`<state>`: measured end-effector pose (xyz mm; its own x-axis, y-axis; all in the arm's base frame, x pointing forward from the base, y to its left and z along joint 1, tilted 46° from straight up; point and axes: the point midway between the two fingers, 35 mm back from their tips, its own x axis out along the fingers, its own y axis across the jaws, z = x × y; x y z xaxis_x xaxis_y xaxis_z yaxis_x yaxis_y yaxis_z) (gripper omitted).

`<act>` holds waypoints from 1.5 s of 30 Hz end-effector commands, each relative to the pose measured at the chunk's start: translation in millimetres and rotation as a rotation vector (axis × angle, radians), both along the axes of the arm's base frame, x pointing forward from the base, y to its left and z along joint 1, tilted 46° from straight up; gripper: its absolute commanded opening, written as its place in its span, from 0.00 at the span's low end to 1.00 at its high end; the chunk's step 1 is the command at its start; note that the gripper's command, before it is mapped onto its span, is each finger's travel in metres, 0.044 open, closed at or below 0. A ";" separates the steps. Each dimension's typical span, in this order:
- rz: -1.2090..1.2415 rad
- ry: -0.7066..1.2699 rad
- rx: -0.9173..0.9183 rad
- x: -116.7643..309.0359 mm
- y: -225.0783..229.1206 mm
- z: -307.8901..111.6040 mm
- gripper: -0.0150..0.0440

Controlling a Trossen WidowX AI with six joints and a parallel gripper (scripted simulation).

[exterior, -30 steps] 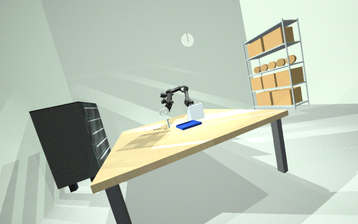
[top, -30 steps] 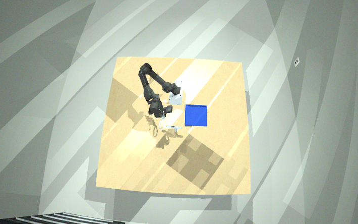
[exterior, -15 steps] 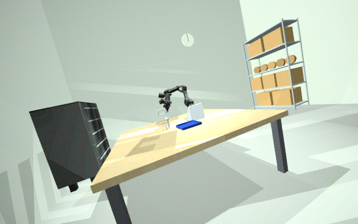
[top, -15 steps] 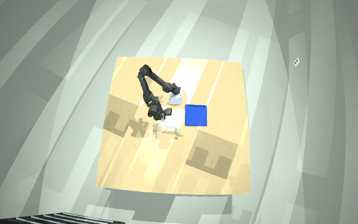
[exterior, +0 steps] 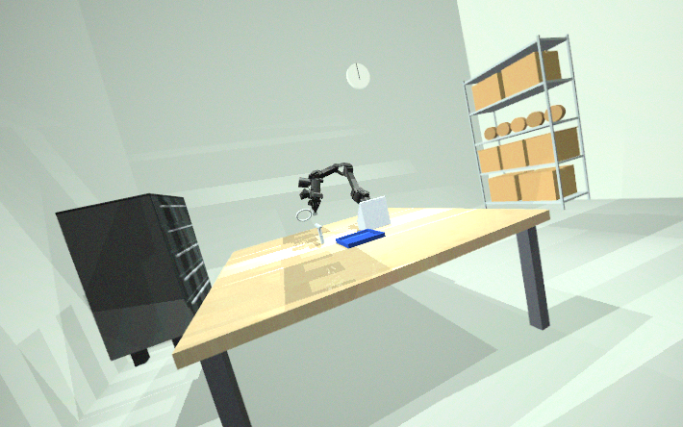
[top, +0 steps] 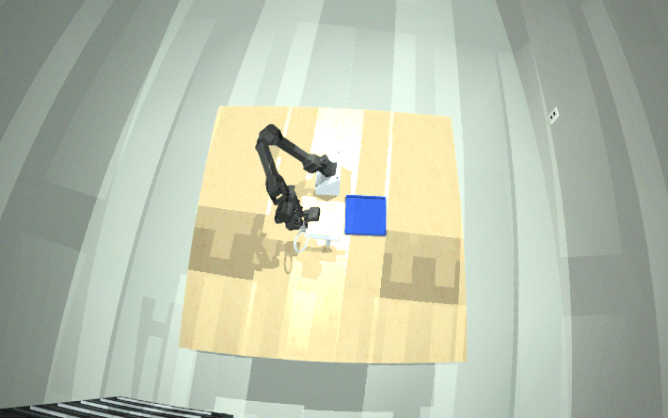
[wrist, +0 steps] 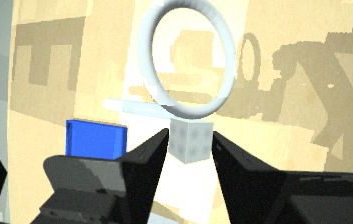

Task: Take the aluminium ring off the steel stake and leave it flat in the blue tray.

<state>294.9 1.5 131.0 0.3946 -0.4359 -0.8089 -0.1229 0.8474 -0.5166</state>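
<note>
Ring (top: 294, 246) (exterior: 296, 216) (wrist: 145, 55) hangs tilted in air, off the stake (top: 327, 243) (exterior: 320, 235) (wrist: 127, 107); our gripper (top: 302, 227) (exterior: 315, 213) (wrist: 189, 134) is clamped on its tab. We should carry it high, right to the blue tray (top: 365, 215) (exterior: 360, 238) (wrist: 97, 139), and level it before lowering.
</note>
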 end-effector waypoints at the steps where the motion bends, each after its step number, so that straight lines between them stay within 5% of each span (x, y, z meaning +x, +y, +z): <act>1: 0.009 -0.002 0.005 9.7 2.8 0.7 0.25; 45: 0.150 0.061 -0.037 50.4 -8.2 8.8 0.25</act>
<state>344.3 -5.4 131.9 0.3911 -0.4236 -0.8170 -0.2300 0.8146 -0.5325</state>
